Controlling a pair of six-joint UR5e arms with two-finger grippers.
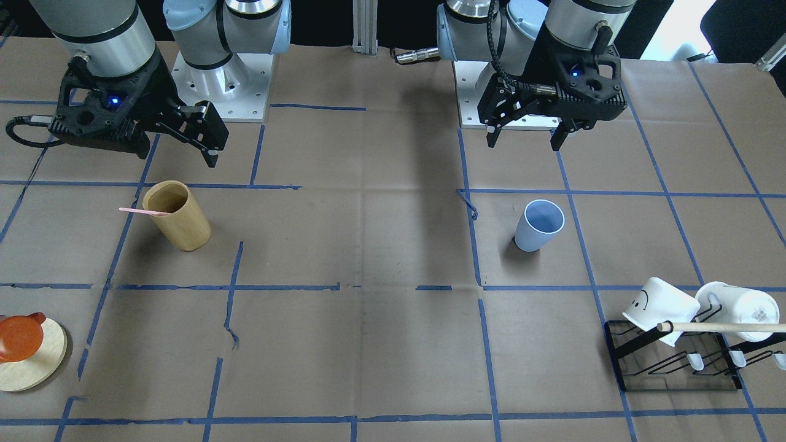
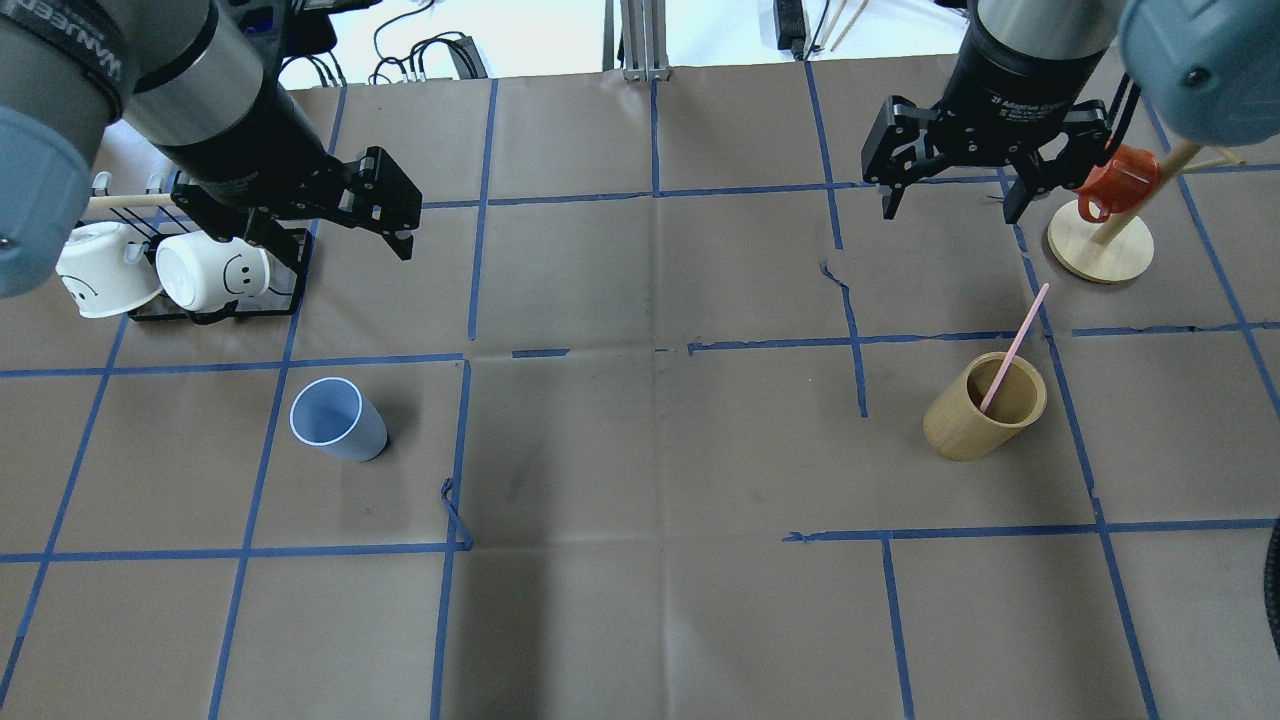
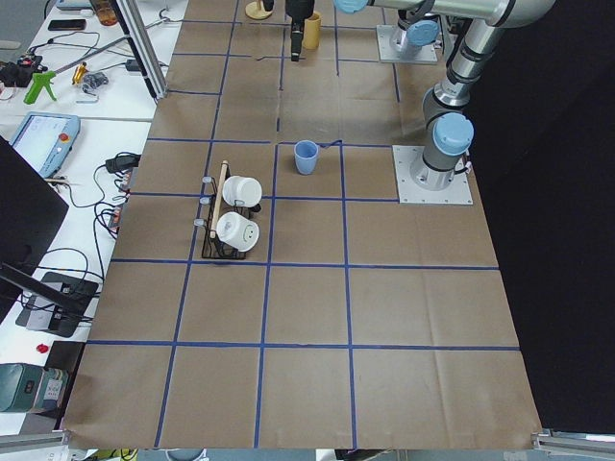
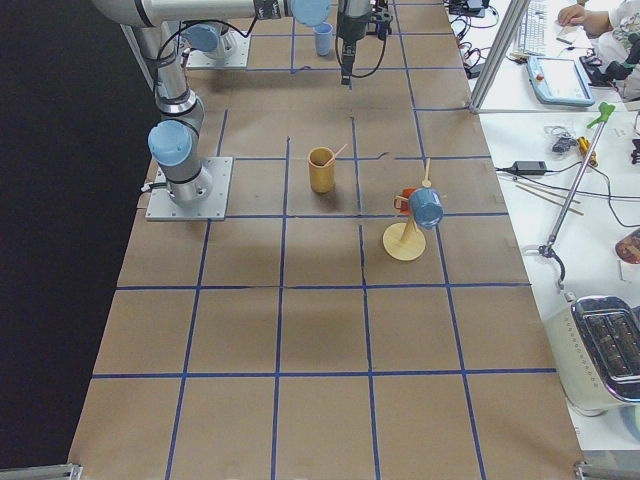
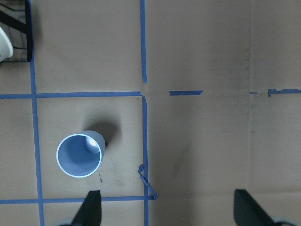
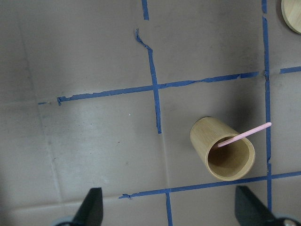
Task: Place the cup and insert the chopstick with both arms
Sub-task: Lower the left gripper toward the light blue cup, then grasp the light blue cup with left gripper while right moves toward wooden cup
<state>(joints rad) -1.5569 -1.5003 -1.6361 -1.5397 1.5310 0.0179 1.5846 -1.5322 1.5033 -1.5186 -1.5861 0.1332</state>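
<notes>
A smooth, pale-blue tapered plastic cup [image 2: 337, 420] stands upright on the brown-paper table [image 2: 640, 620], inside a blue-tape square. Well apart from it, a thin pink chopstick [image 2: 1015, 346] leans inside a tan bamboo cylinder holder [image 2: 975, 420]. The left claw [image 1: 525, 142] and right claw [image 2: 950, 210] hover above, both spread wide and empty.

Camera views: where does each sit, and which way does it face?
Front-facing: across the table, facing the robot; left gripper view-right, right gripper view-left.
Overhead: behind the robot, looking forward and down; both grippers.
Exterior left: table end, along it; left arm near.
Exterior right: opposite end; right arm near.
Left wrist: straight down on pale blue plastic cup; fingertips below.
Right wrist: straight down on tan bamboo cylinder holding pink chopstick; fingertips below.
Shared: front-facing and overhead show cup and cylinder.
</notes>
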